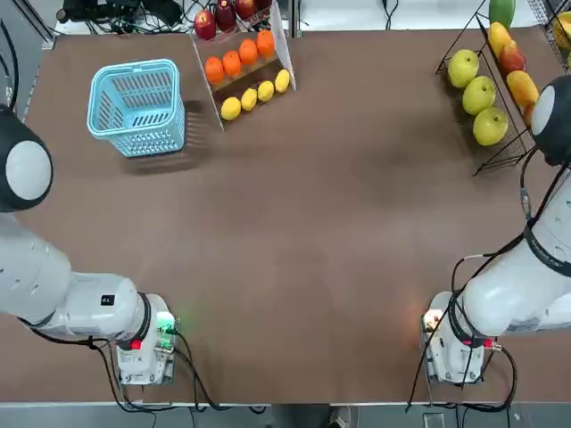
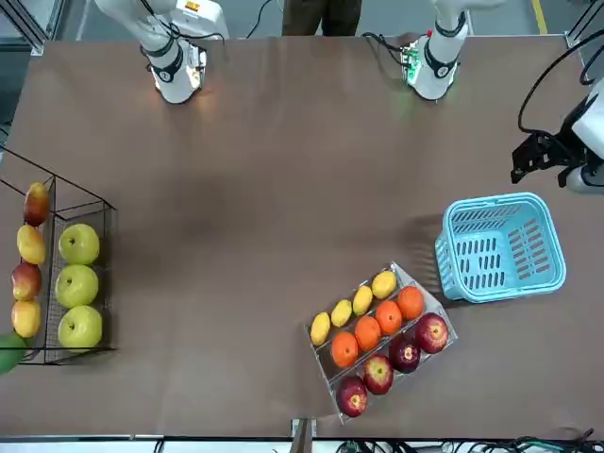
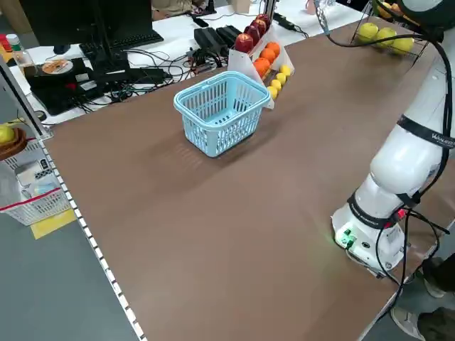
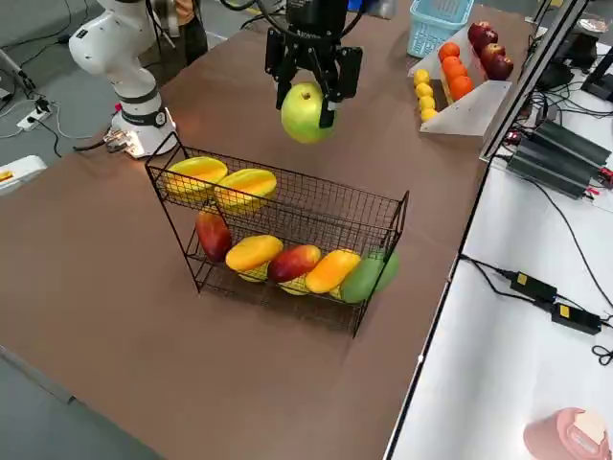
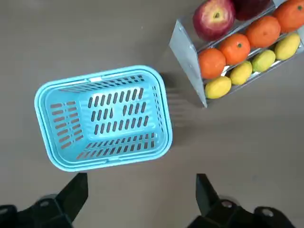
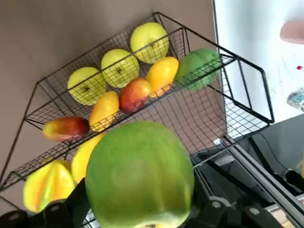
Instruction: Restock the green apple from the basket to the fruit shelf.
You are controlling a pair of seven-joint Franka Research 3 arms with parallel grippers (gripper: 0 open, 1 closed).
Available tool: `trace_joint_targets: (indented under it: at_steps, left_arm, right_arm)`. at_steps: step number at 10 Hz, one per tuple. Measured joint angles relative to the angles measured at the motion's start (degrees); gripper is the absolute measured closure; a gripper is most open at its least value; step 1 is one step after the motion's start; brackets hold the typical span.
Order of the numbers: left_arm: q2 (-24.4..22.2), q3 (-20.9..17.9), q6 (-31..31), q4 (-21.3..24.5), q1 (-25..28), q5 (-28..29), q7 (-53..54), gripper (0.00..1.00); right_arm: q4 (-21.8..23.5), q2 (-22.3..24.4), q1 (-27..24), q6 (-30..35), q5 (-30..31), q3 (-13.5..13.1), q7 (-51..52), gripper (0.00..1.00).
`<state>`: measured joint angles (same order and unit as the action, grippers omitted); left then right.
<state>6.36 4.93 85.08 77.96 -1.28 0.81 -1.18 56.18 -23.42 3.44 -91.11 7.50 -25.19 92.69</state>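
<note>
A: The brown tabletop [image 1: 294, 223] looks smooth and matte. From above, which arm is nearer the black thin-wire rack [image 1: 510, 152]?

B: The right. The light blue lattice-sided plastic basket [image 1: 147, 143] is on the left arm's side, with nothing in it.

A: And the right side view?

B: The right gripper [image 4: 307, 102] grips the round, smooth-skinned green apple [image 4: 303, 120] above table level.

A: In the left wrist view?

B: The left gripper [image 5: 142, 178] has its fingers wide apart, holding nothing, the basket beyond their tips.

A: The right wrist view decides it, then.

B: Yes. The apple is between the right fingers, the rack beyond and below it, its long axis slanting across the finger line. I'd align with a tier before lowering; the wire could snag the fruit.
</note>
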Motion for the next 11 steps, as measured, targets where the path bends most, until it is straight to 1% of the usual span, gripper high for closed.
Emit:
trace_joint_targets:
  at_steps: [1, 3, 5, 6, 11]
  left_arm:
    - [-0.69, 0.0, -0.27, 0.32, -0.01, -0.07, -0.02, 0.0]
    - [-4.17, -0.04, -0.66, 2.31, 0.56, -0.07, -0.12, 0.0]
    - [-6.2, -0.12, -0.75, 3.77, 2.88, -0.09, 0.18, 0.0]
    - [-6.17, -0.21, -0.71, 4.07, 3.17, -0.09, 0.21, 0.0]
    - [-6.09, -0.19, -0.63, 4.63, 2.97, -0.09, 0.2, 0.0]
  right_arm:
    - [0.06, -0.74, -0.48, -1.95, 0.02, 0.0, 0.27, 0.13]
    - [0.26, -2.77, -1.31, -4.43, 0.04, 0.0, 0.74, 0.13]
    - [0.54, -4.55, -1.59, -7.38, 0.05, 0.0, 0.92, 0.13]
    - [0.76, -5.28, -1.71, -9.04, 0.05, 0.0, 0.92, 0.13]
    - [1.91, -6.32, -1.94, -10.71, 0.05, 0.01, 0.91, 0.13]
